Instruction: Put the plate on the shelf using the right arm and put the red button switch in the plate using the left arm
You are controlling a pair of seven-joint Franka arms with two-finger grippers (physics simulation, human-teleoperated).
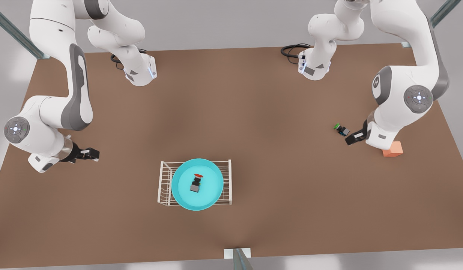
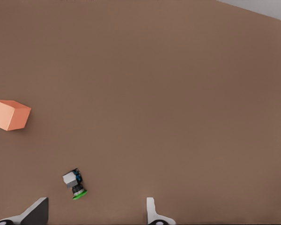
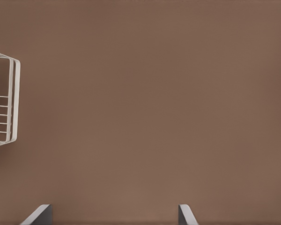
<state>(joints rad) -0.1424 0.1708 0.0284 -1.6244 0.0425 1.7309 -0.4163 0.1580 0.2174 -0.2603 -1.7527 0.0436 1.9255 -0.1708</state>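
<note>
The turquoise plate (image 1: 213,179) lies on the white wire shelf (image 1: 164,184) near the table's front middle. The red button switch (image 1: 196,182) lies tipped on its side in the middle of the plate. My right gripper (image 1: 93,154) hovers at the front view's left, open and empty, well clear of the shelf; its wrist view catches the shelf's end (image 3: 10,108) beyond the gripper (image 3: 114,211). My left gripper (image 1: 349,139) is at the front view's right, open and empty (image 2: 96,206), close beside a green-capped switch (image 2: 75,183).
The green-capped switch (image 1: 341,129) lies on the table just off the left gripper's fingers. An orange cube (image 1: 393,149) (image 2: 9,115) sits partly under the left arm's wrist. Both arm bases stand at the back edge with black cables.
</note>
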